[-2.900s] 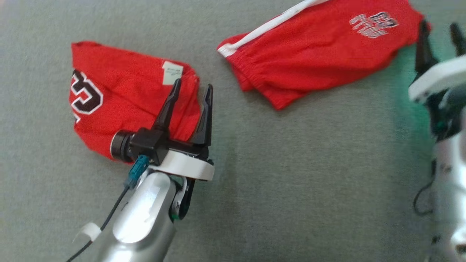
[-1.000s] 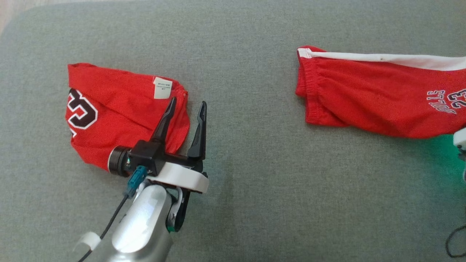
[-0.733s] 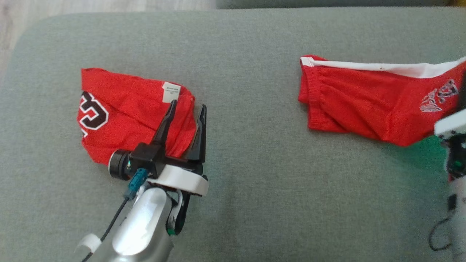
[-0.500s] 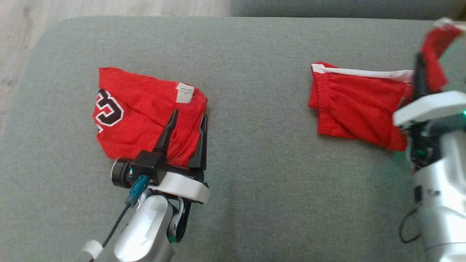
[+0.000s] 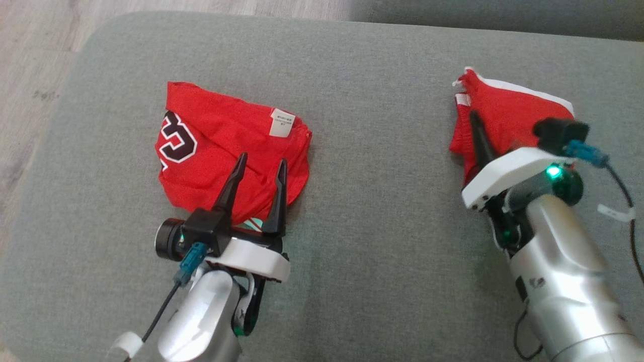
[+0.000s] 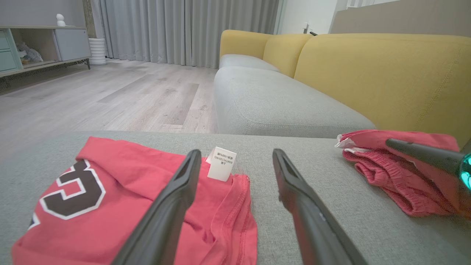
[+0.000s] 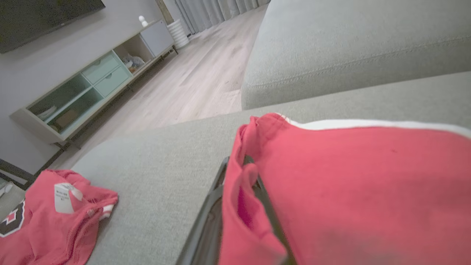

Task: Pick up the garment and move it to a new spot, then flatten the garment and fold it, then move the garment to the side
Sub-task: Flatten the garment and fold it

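The right tool (image 7: 239,175) pinches a fold of the red shorts (image 5: 508,115), which bunch over and just beyond its fingers on a grey cushion (image 5: 377,211). The left tool (image 5: 263,159) is spread, with its fingers over the near edge of a red shirt (image 5: 221,146), well apart from the shorts.

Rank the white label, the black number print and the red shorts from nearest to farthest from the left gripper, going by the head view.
1. White label: just beyond the left gripper fingertips, on the jersey.
2. Black number print: further left on that jersey.
3. Red shorts: far right across the cushion.
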